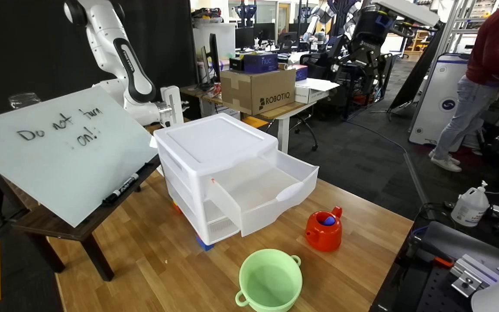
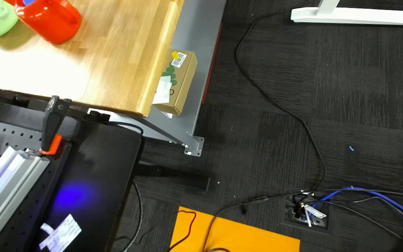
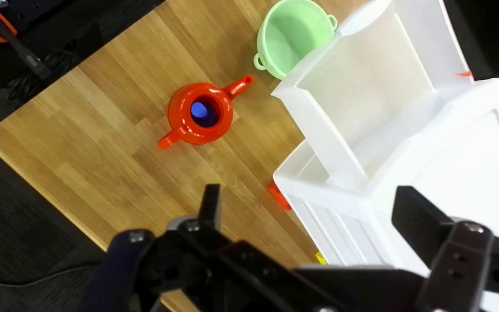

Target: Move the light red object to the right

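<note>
The red pot (image 1: 325, 242) stands upright on the wooden counter (image 1: 371, 225). It looks like a toy watering can. A blue thing (image 3: 199, 110) sits inside the round hole at its top. In the wrist view, its spout (image 3: 237, 87) points toward the green bowl (image 1: 271, 277), and its handle (image 3: 170, 138) sticks out the other way. The pot and the bowl are near each other, with a gap between them.

The tool (image 3: 313, 211) is up high, well apart from the pot. Its two fingers (image 3: 209, 203) are spread wide, and it holds nothing.

Near the pot and the bowl is a big white box of drawers (image 1: 215, 138). One drawer (image 1: 258, 182) is pulled out. In an exterior view, a white board (image 1: 54, 156) says "Do not turn on!" A marker (image 1: 126, 184) lies by its low edge. A person (image 1: 494, 47) in a red top stands far back.
</note>
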